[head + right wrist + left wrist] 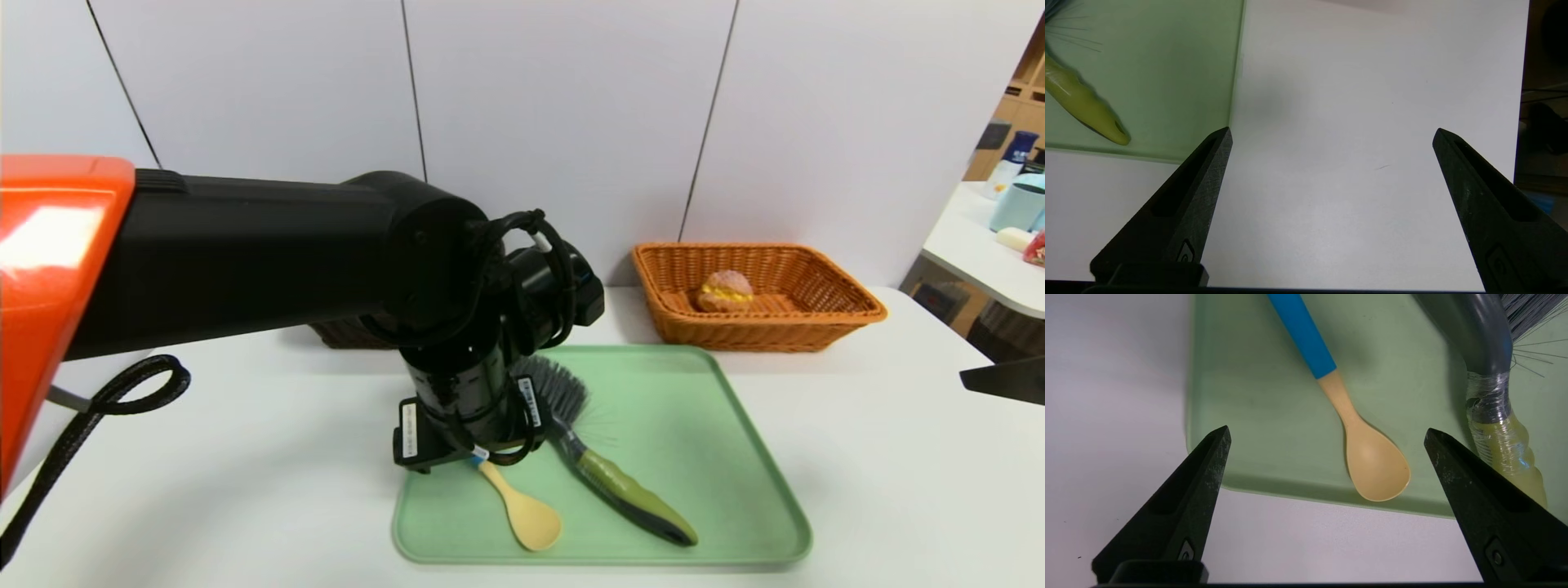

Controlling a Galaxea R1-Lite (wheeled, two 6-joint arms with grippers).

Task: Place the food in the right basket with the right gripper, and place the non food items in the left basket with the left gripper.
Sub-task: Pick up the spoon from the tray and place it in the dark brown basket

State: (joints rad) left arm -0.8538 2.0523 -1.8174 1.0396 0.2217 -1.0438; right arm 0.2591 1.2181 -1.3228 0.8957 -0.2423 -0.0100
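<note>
Spoon (522, 510) first, nearest the robot: it lies flat on the green tray (735, 457), its yellow bowl toward the tray's front rim and its blue handle running back under the left end effector (1327, 435). That end effector hangs over the tray's front left part, pointing steeply down, fingers spread wide and grasping nothing. In the left wrist view the spoon's bowl sits between the two black fingertips (1218, 443), nearer the one on the brush's side, and touches neither.

Just beside the spoon lies the brush (624, 490), also on the tray. Its olive-green handle points toward the tray's front right, and its dark bristle head reaches back and left, close against the left end effector's black body. Spoon and brush lie near each other but apart.

Off to the right, the right end effector (1331, 136) hangs over bare white worktop (898, 457) beside the tray's right edge, well apart from the brush handle's tip. Its fingers are likewise released, wide apart, with nothing between them.

Farther back on the right stands the orange basket (833, 314), behind the tray's far right corner. The bun (725, 291) rests inside it, toward its left side, far from both end effectors.

Behind the left arm, a sliver of the dark basket (347, 333) shows on the worktop; its inside is hidden.
</note>
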